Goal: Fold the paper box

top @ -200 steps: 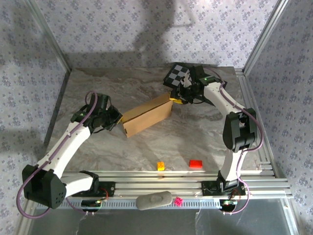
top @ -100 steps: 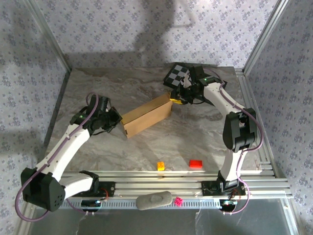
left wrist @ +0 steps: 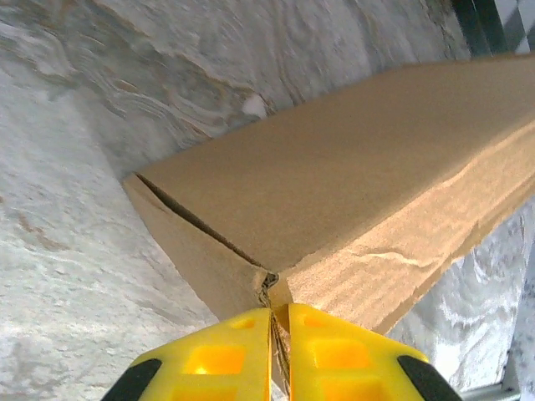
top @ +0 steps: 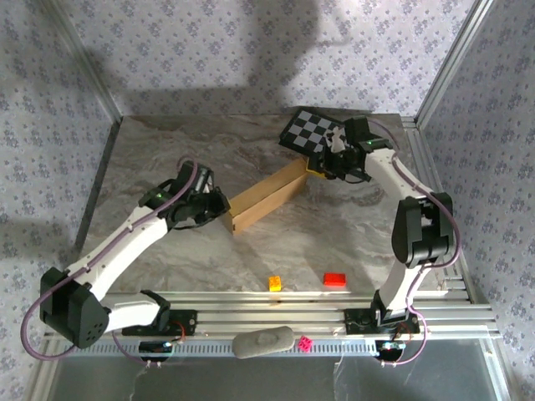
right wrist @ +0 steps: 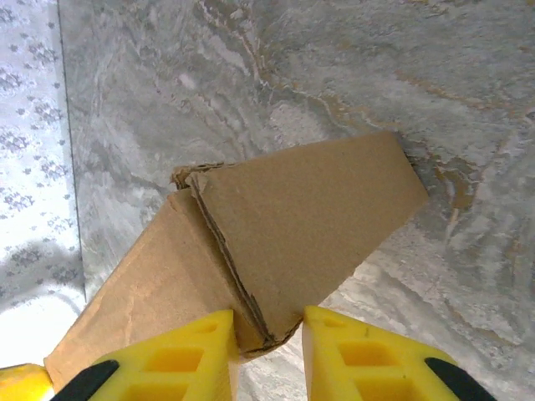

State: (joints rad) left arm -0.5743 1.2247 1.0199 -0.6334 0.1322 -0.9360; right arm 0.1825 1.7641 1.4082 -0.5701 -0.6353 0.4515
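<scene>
Both left pincer and right pincer nipping paper box ends, checkered board just behind

A black-and-white checkered board lies flat on the grey marbled bench, just beyond my right hand. Well behind that hand, toward my base, sit a small orange block and a flat red block, apart from each other. Further back still, a grey oval pad and a tiny pink cube rest on the metal rail.
</scene>
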